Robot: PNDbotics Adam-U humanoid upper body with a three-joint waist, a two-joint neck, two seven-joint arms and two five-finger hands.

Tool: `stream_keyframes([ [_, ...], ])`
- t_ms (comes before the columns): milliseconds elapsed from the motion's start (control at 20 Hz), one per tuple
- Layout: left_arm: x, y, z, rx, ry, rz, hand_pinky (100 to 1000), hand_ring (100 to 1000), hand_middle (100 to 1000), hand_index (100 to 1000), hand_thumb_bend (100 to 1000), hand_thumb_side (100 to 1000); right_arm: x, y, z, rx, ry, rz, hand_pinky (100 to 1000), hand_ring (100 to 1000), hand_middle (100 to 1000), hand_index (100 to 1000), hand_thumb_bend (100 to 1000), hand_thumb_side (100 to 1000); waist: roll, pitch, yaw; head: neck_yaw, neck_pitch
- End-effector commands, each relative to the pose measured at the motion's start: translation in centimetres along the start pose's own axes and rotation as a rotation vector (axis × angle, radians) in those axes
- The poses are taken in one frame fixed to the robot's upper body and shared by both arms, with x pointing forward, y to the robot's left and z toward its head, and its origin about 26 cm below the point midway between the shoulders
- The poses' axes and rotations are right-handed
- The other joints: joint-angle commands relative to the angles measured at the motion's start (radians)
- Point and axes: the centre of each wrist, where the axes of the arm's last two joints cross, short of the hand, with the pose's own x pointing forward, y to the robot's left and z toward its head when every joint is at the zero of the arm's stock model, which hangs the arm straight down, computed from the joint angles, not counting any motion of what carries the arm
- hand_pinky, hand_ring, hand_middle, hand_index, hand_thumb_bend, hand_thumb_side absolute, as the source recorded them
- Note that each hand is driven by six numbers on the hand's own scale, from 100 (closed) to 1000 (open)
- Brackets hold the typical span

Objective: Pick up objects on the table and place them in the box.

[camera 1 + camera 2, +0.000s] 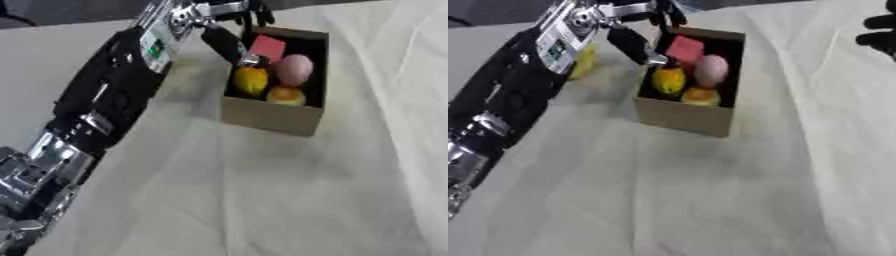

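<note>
Four objects (294,69) lay in the box (267,116) | left robot hand (236,15) hovered over the rim, grip unclear | yellow item (582,62) waited on desk | withdrawing arm risked tipping box

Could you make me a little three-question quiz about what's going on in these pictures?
1. True or false: the cardboard box is empty.
2. Which hand reaches over the box? A) left hand B) right hand
3. What colour is the block at the back of the box?

Key:
1. False; it holds a pink egg-shaped item, a yellow item, an orange-yellow item and the red block.
2. A; the right hand shows only at the right eye view's far right edge.
3. Red.
</note>
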Motion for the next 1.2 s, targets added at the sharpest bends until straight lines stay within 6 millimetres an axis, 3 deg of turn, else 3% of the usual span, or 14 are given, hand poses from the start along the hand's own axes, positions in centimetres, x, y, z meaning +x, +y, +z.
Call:
stream_keyframes([
  [50, -0.9, 1.6, 1.1, 0.05, 0.033, -0.023, 796, 723, 742, 857, 464, 461, 0.8, -0.2, -0.3, 0.003, -0.027, 0.001, 901, 761, 750, 890, 100, 696, -0.01, -0.025, 0.002, -0.001, 0.004],
  [100, -1.1, 1.6, 1.3, 0.056, 0.039, -0.023, 793, 716, 733, 852, 224, 450, 0.7, -0.2, -0.2, 0.003, -0.026, 0.001, 901, 761, 750, 890, 100, 716, -0.01, -0.027, 0.003, -0.001, 0.004],
  [150, -1.5, 1.9, 1.7, 0.068, 0.054, -0.027, 791, 712, 726, 848, 452, 446, 0.7, -0.2, -0.2, 0.002, -0.025, 0.002, 901, 761, 750, 890, 100, 696, -0.01, -0.029, 0.005, -0.002, 0.006],
  [450, -6.4, 4.7, 7.1, 0.128, 0.274, -0.09, 799, 725, 727, 850, 486, 403, 0.6, -0.6, 0.2, -0.01, -0.012, 0.021, 900, 761, 750, 890, 100, 696, -0.005, -0.036, 0.022, -0.017, 0.008],
  [650, -9.5, 5.1, 10.3, 0.168, 0.434, -0.109, 803, 732, 734, 854, 495, 399, 0.5, -0.7, 0.3, -0.015, -0.01, 0.028, 900, 761, 749, 890, 100, 699, -0.005, -0.031, 0.027, -0.018, -0.001],
  [850, -11.0, 4.7, 11.6, 0.189, 0.483, -0.08, 808, 738, 743, 864, 535, 431, 0.5, -0.8, 0.2, -0.019, -0.011, 0.032, 900, 760, 749, 890, 100, 703, -0.01, -0.019, 0.028, -0.014, -0.014],
  [1200, -11.9, 3.7, 12.0, 0.161, 0.492, -0.023, 813, 744, 748, 867, 568, 453, 0.6, -0.8, 0.2, -0.023, -0.014, 0.039, 900, 760, 748, 890, 100, 709, -0.017, 0.004, 0.023, -0.001, -0.033],
])
